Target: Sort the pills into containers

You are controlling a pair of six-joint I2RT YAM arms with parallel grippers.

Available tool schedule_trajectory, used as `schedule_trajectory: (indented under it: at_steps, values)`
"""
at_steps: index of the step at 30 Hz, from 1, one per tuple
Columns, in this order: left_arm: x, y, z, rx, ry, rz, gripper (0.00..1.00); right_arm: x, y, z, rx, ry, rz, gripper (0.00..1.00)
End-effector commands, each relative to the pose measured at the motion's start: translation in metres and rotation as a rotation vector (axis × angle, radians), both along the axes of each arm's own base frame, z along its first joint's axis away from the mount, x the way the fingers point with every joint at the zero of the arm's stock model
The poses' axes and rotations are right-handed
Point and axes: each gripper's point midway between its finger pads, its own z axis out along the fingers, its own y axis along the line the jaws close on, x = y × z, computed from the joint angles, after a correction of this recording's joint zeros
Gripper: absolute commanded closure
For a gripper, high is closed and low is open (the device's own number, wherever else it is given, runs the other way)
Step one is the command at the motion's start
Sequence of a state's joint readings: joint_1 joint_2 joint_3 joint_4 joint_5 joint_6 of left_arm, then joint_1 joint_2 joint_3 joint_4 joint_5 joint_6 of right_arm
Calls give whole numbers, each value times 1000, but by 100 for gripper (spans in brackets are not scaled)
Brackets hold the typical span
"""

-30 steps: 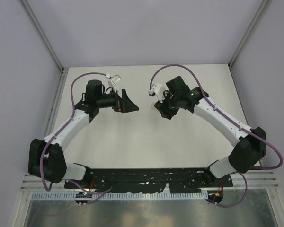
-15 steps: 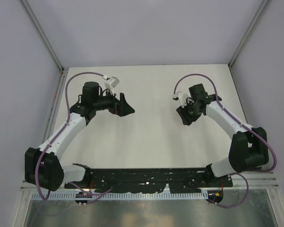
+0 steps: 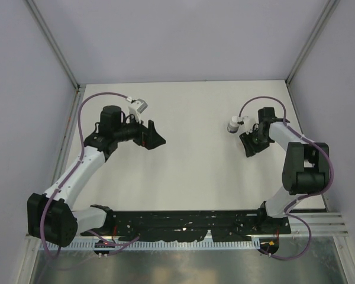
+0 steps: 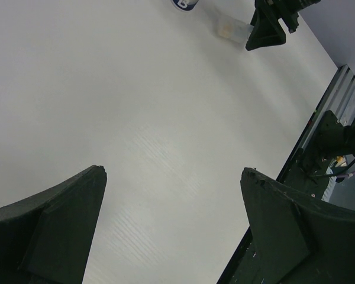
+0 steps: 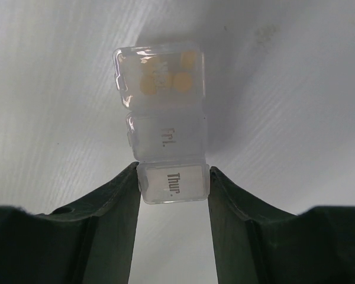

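Pinching the "Thur." end of clear packet [image 5: 164, 142] between right gripper [image 5: 173, 173] fingers, just beside bottle [image 3: 232, 126], with orange pills [image 5: 165, 74] in its far compartment. Hovering with left gripper [image 4: 173, 177] fingers spread wide, well apart from bottle.

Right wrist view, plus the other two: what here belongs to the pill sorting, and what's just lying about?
Job: clear pill strip, gripped by the right end effector; orange pills in its end compartment; bottle, cut off in the left wrist view.
Lying about: purple cables; black base plate.
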State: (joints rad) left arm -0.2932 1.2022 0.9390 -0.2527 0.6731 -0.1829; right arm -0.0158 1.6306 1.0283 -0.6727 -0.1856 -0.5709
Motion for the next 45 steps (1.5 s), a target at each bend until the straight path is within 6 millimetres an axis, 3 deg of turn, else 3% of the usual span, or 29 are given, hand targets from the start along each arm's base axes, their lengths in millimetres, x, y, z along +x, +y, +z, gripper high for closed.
schedule_trajectory:
  at_steps: [1, 7, 15, 23, 29, 34, 39, 45]
  values:
    - [3, 1, -3, 4, 0, 4, 0, 23, -23, 1, -6, -53, -35, 78]
    - [4, 0, -7, 5, 15, 4, 1, 26, -40, -9, -12, -40, -72, 76]
    - [5, 0, -10, 5, 24, 4, 1, 25, -45, -14, 4, -47, -91, 76]
    - [5, 0, -11, 7, 27, 3, 1, 17, -34, -10, 57, -60, -62, 79]
    - [7, -1, -14, 10, 37, 5, 1, 14, -18, 13, 106, -98, -13, 81]
    - [9, 0, -14, 14, 39, 13, 1, 14, 10, 32, 73, -143, 95, 81]
    - [10, 3, -14, 29, 30, 23, 1, 19, 64, 43, 52, -172, 249, 80]
    - [10, 8, -10, 48, 0, 31, 1, 27, 123, 41, 45, -161, 417, 80]
